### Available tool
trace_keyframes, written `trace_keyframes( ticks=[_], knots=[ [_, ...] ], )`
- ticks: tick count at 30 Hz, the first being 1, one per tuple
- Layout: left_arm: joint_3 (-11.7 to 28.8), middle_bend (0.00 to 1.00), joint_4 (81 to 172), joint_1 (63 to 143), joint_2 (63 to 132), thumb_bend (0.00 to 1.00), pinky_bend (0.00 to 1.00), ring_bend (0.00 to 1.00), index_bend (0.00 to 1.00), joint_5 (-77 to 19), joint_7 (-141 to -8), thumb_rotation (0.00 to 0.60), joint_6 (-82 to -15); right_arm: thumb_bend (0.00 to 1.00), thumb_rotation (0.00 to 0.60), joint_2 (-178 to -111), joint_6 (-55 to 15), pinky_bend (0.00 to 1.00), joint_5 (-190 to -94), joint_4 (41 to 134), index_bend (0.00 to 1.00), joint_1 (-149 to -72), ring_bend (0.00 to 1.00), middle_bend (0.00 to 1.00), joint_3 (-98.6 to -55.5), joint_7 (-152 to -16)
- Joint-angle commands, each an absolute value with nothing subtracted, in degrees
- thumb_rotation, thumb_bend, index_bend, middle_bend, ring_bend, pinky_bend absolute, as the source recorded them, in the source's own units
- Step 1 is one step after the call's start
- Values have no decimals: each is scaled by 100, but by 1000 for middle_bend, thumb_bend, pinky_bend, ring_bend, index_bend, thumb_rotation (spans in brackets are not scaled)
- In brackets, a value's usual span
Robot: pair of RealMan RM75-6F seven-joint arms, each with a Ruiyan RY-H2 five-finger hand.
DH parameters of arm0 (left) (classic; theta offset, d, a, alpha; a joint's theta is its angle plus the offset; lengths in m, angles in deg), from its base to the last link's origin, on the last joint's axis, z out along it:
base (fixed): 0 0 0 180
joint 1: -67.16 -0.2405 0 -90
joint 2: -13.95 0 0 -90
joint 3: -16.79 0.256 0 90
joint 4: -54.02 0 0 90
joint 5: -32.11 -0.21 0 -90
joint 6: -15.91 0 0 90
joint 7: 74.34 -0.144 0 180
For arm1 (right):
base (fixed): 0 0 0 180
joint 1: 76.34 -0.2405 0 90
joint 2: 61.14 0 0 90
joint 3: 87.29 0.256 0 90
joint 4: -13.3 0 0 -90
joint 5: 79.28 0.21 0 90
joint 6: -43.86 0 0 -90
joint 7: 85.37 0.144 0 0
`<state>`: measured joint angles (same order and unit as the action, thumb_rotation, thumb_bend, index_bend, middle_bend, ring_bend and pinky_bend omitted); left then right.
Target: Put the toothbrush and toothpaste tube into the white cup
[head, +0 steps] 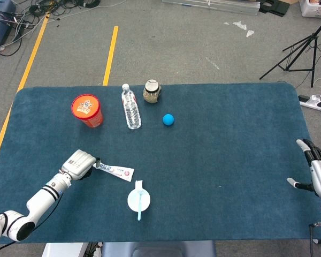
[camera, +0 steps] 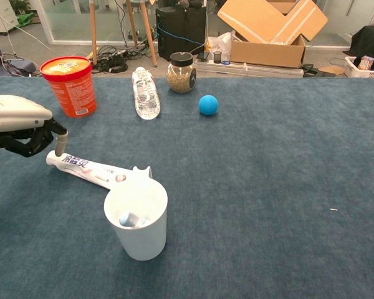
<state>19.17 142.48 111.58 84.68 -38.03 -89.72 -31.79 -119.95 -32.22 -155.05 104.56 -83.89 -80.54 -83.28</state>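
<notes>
Left hand: the left hand (head: 79, 164) sits low over the near-left part of the surface, fingers curled in, just above the cap end of the toothpaste tube (head: 114, 170), not holding it.
Tube position: it lies flat on the surface (head: 230, 139), starting at the fingertips and running away from the left hand toward the white cup (camera: 137, 219).
Tube long axis: from the left hand, slanting to the right and slightly toward the robot; in the chest view the far end (camera: 115, 177) appears to reach the cup's rim.
White cup: stands upright just beyond the tube's free end, to the right of the left hand and nearer the robot.
Toothbrush: the toothbrush (head: 140, 202) is already standing in the cup, handle leaning over the near rim.
Right hand: the right hand (head: 318, 171) is at the far-right edge, well apart, fingers spread, holding nothing.
Nearer hand: the left, by far.
Coming move, as I judge it: open the left hand and raise it away, leaving the tube lying on the surface.
Surface: dark blue carpet-like cover.
Room: grey floor with yellow tape lines, cables, a tripod, cardboard boxes.
</notes>
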Motion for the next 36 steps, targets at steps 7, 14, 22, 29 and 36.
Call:
trace_keyframes(
  ticks=[7,14,22,29,36],
  knots=[
    [1624,154,13900,10776,8489,392,389,234,322,-4548,-7211,600,-3722,0,600,-12026,-3198,572,-15470,10446,121,-8403,153,96,-8053,-8398],
    [1554,0,13638,10852,8703,252,5,0,327,-4447,-7054,600,-3377,0,600,-12024,-3195,572,-15447,10442,120,-8403,153,96,-8043,-8393],
    [1528,0,13381,10941,8992,227,0,0,325,-4453,-6956,600,-3076,0,600,-11989,-3207,572,-15446,10436,120,-8390,154,96,-8027,-8292],
    [1515,0,13112,11009,9205,228,0,0,326,-4439,-6953,600,-2874,0,600,-11980,-3208,572,-15455,10430,120,-8387,153,96,-8025,-8256],
    [1484,0,12877,11078,9388,228,0,0,339,-4413,-6954,600,-2702,0,600,-11975,-3182,572,-15431,10421,120,-8394,154,96,-8019,-8252]
  ],
)
